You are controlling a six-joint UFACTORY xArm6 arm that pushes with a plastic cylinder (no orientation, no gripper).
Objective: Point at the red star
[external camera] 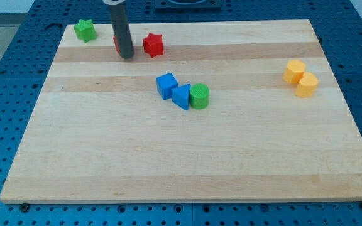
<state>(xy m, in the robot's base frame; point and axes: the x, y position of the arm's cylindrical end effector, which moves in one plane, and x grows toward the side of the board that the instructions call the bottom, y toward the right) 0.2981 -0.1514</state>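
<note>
The red star [153, 44] lies near the view's top, left of centre, on the wooden board [187, 157]. My tip [126, 56] rests on the board just left of the star, a short gap apart from it. The rod stands in front of a second red block [116, 44], mostly hidden behind it, its shape unclear.
A green star [85, 29] lies at the top left corner. A blue cube [166, 85], a blue block [181, 96] and a green cylinder [199, 96] cluster near the centre. Two yellow blocks [294, 71] [307, 84] touch at the right.
</note>
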